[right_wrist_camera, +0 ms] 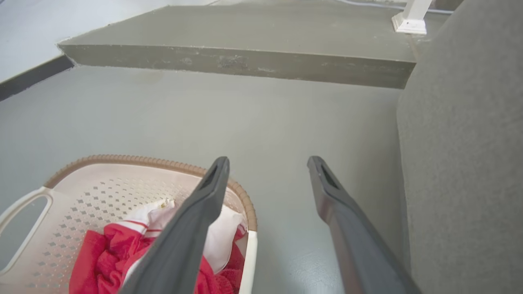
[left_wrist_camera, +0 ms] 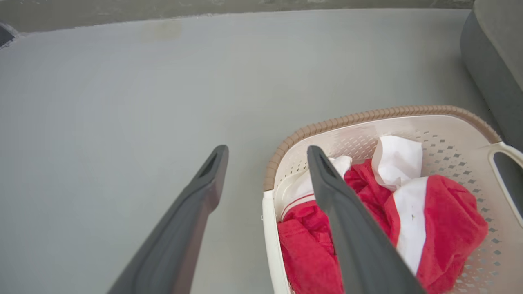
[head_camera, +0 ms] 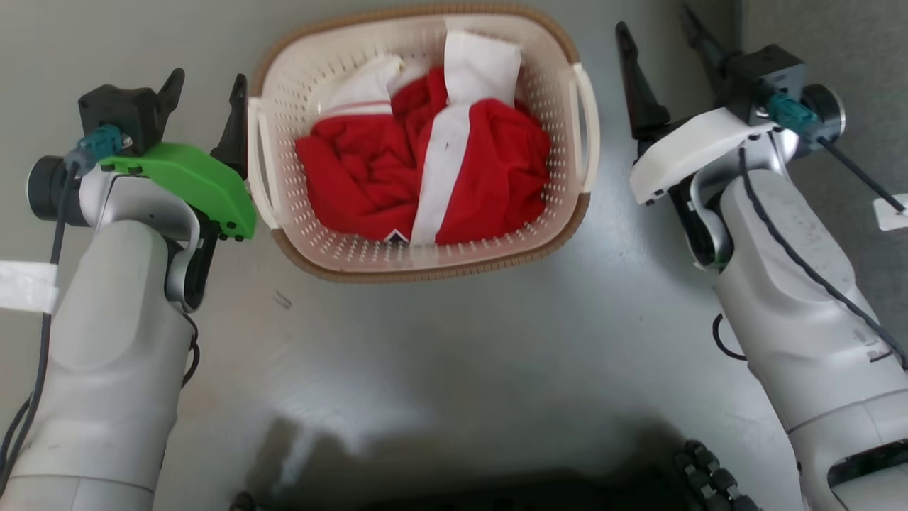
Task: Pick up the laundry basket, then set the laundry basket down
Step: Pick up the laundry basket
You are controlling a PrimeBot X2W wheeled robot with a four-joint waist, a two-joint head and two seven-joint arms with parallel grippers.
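While the laundry basket sits on the floor between the left gripper and the right gripper, both spread and empty, the pickup seems pending: each must next clamp a side handle.

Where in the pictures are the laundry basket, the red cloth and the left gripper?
laundry basket [head_camera: 425,275]: head view, near brown rim.
red cloth [head_camera: 355,177]: head view, red fold inside the basket.
left gripper [head_camera: 209,77]: head view, midway between its fingertips.

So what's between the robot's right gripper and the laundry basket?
Only a strip of bare grey floor lies between the right gripper and the laundry basket, shown in the head view.
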